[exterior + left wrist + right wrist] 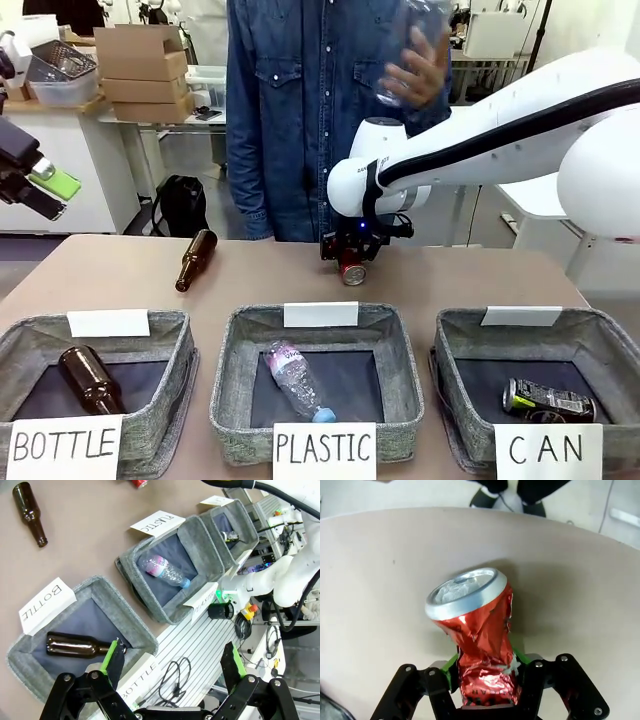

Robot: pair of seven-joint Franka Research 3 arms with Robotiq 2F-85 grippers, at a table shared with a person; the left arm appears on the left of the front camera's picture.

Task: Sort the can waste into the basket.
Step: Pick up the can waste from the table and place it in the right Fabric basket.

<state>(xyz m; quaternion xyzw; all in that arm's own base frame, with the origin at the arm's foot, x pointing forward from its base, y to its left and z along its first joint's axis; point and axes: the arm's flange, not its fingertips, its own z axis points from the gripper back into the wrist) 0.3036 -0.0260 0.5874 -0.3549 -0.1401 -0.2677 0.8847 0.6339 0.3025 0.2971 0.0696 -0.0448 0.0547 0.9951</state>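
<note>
BOTTLE sign (65,447) on left basket (176,390); PLASTIC sign (324,451) on middle basket (232,380); CAN sign (548,451) on right basket (448,362).

The crushed red can (482,645) is glossy scarlet with a silver top, against the green pads (451,663) of the black right gripper (485,675). The black can (548,400) shows silver and yellow-green marks. The CAN basket (610,335) is grey felt, dark-lined — its sign (548,452) white with black letters. The glass bottle (196,259) is brown, the table (100,270) tan — and the person's shirt (290,120) blue denim.

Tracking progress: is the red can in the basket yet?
Out: the right gripper clamps the red can, well apart from the basket.
</note>
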